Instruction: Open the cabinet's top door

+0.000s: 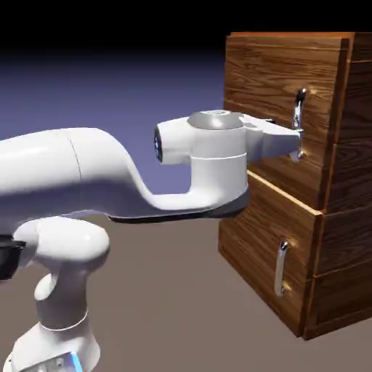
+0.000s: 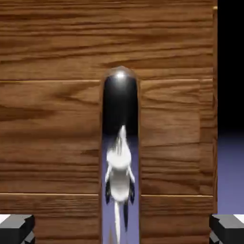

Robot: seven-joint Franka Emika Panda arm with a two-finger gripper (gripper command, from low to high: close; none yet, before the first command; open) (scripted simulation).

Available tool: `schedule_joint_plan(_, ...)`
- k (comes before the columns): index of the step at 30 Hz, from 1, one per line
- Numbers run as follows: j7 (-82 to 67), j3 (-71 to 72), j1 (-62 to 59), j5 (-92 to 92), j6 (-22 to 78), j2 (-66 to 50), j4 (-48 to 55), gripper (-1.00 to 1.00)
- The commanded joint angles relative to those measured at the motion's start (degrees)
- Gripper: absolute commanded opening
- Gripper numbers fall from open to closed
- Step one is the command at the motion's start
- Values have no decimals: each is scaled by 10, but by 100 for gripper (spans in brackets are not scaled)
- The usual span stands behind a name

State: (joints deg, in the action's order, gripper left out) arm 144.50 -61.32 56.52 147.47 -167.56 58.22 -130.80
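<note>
The gripper is being held wide at the top door's handle, nothing being gripped, with the handle being framed between the fingertips. The top door is being carried on the cabinet's upper front, its handle being set near the outer vertical edge. If the closing is being done off-centre, the bar could be knocked or missed; with a shallow grip, it could slip during pulling.

Robot arm: glossy white, rounded segments | wrist: grey cap, dark round end | near-left base: blue light strip | jaws: grey, blocky tips
</note>
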Motion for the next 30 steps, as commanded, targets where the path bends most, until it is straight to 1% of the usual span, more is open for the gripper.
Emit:
schedule_joint_plan(1,1,-11,21,4,5,-6,14,0)
schedule_joint_plan(2,1,-11,21,4,5,-6,14,-100)
schedule_joint_plan(3,1,-11,21,4,5,-6,14,-100)
schedule_joint_plan(11,3,122,-145,-74,99,18,-128,-100)
schedule_joint_plan(19,-29,286,-296,-220,194,84,-261,-100)
schedule_joint_plan(24,-61,389,-353,-335,254,140,-323,-100)
schedule_joint_plan(30,-98,514,-377,-480,336,202,-372,-100)
